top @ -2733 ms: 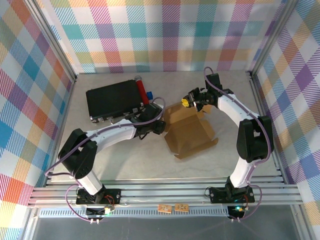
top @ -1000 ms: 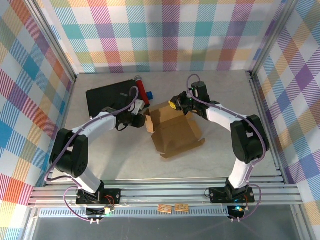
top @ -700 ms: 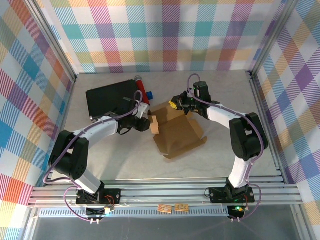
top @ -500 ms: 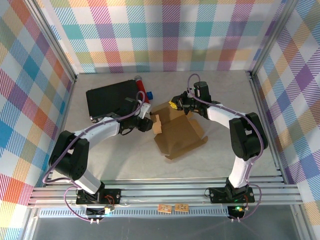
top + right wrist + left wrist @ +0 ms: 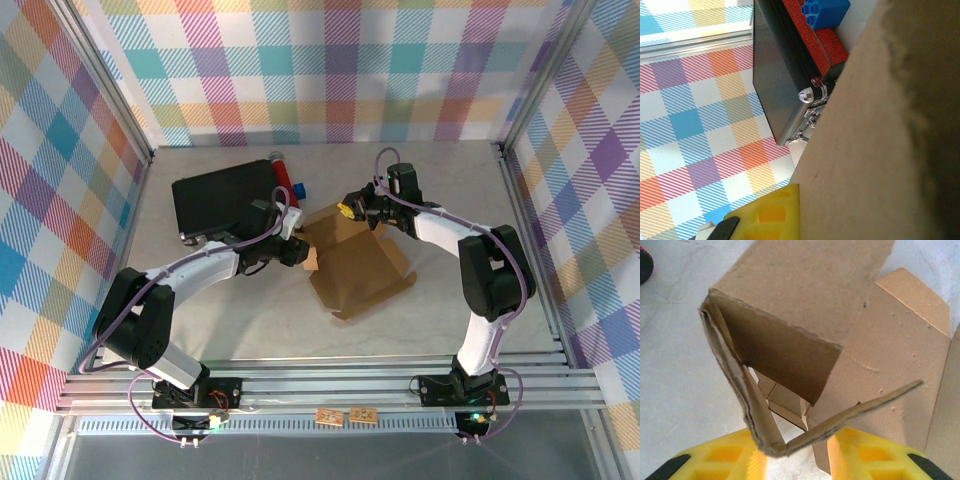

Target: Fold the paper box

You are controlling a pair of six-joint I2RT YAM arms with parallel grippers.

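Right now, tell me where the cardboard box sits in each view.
Top external: cardboard box at the table's centre, between the two arms.
Left wrist: box across the middle, one flap standing up.
Right wrist: box over the right side, close up.
Landmark: black case, left of the box from above, upper middle at the right wrist.

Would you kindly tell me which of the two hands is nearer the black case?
The left hand, at the box's raised flap just beside the black case; the right hand grips the box's far edge, farther from the case.
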